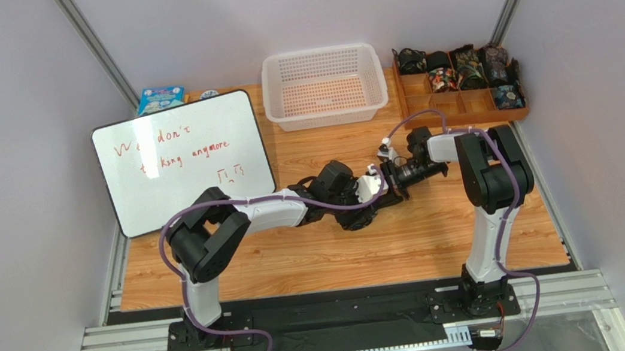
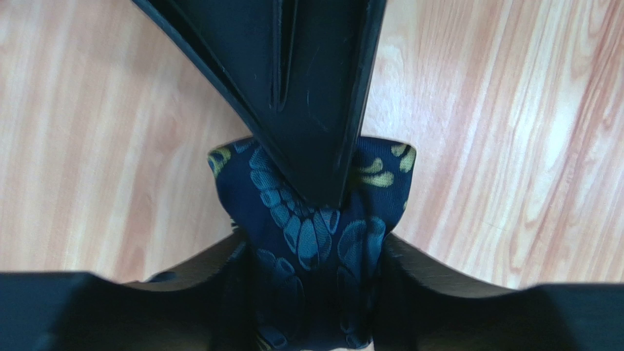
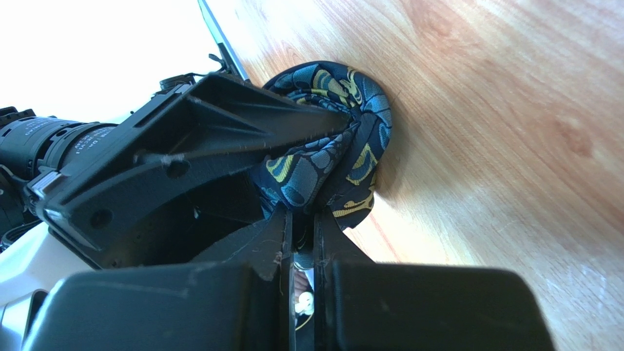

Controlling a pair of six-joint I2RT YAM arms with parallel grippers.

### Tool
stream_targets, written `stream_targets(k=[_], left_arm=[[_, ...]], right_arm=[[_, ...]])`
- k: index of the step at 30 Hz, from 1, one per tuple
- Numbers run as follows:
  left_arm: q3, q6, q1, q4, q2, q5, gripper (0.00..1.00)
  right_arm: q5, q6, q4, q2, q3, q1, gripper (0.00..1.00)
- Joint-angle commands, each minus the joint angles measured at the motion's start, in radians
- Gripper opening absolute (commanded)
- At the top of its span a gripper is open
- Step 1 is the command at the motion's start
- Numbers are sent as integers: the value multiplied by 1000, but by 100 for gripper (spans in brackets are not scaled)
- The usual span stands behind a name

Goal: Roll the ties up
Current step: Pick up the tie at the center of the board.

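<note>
Our right gripper (image 3: 302, 219) is pinched shut on a fold of the tie (image 3: 351, 124), which sits rolled just ahead of its tips. The left gripper (image 2: 315, 267) clamps the roll's sides. We judge the rolling nearly finished; the next move calls for holding it tight while lifting.

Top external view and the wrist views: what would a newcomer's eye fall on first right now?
Mid-table, a rolled tie, black with teal and yellow paisley, is caught from two directions: the left end effector clamps its sides and the right end effector pinches it with closed tips. Next comes the whiteboard with red scrawl at the left, then the white basket at the far edge.
</note>
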Motion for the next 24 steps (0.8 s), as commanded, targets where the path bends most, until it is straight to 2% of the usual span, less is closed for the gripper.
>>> stream_targets(k=[1,2,3,4,5,10,14,17,18,24], left_arm=[[-44,-10,3,-135,-46,4,62],[-51,-21,12,-135,-71,16,66],[-51,-27,19,-138,-129,34,81],[-48,-30,23,-147,-161,47,84],[-36,-40,35,-160,-192,74,99],[34,-49,65,-304,-399,119,99],[65,-9,75,-457,-511,90,99],[68,3,82,-537,-568,56,99],[65,-4,86,-548,-592,44,99],[42,-23,140,-603,-639,-7,99]], right_arm=[[78,-3,10,-53,3,7,0],[83,3,12,-62,4,6,0],[93,8,9,-85,7,3,0],[95,15,-2,-97,15,3,0],[97,20,-10,-113,21,1,0],[167,34,-89,-218,85,-11,0],[290,-7,-229,-255,232,-72,0],[423,-57,-336,-245,415,-158,0],[501,-113,-382,-236,526,-178,0],[734,-172,-407,-81,896,-354,0]])
